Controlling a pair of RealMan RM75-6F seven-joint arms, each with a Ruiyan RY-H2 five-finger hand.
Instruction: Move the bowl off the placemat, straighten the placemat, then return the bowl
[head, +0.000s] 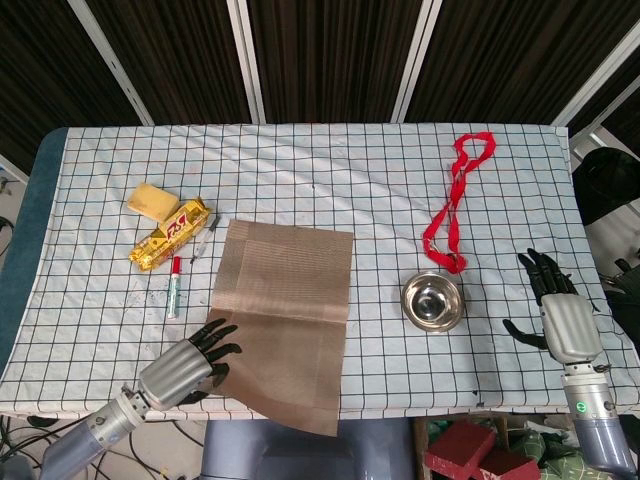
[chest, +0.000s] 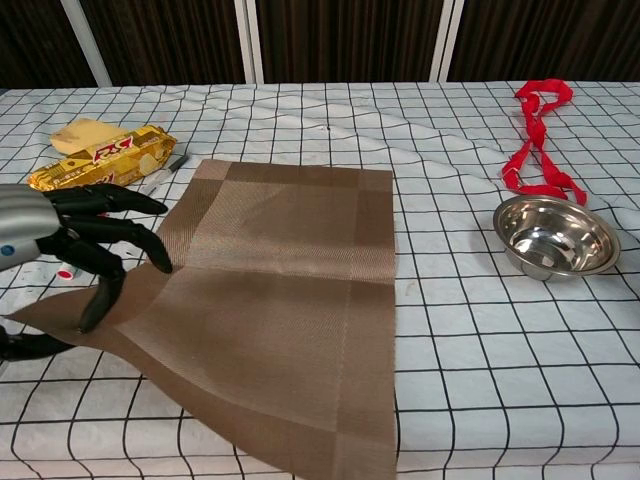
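The brown woven placemat (head: 290, 300) (chest: 290, 270) lies left of the table's centre, its long sides running roughly front to back. Its near right corner hangs over the table's front edge. My left hand (head: 185, 365) (chest: 50, 235) is at the mat's near left corner, fingers spread on top. The thumb shows beneath the corner, pinching it. The steel bowl (head: 433, 301) (chest: 556, 236) stands upright on the checked cloth to the right, apart from the mat. My right hand (head: 562, 318) hovers near the right front edge, fingers apart and holding nothing.
A red ribbon (head: 455, 205) (chest: 538, 135) lies behind the bowl. At the left are a yellow snack packet (head: 170, 235) (chest: 100, 162), a sponge (head: 152, 200), a red marker (head: 174, 288) and a pen (head: 203, 243), all close to the mat's left edge.
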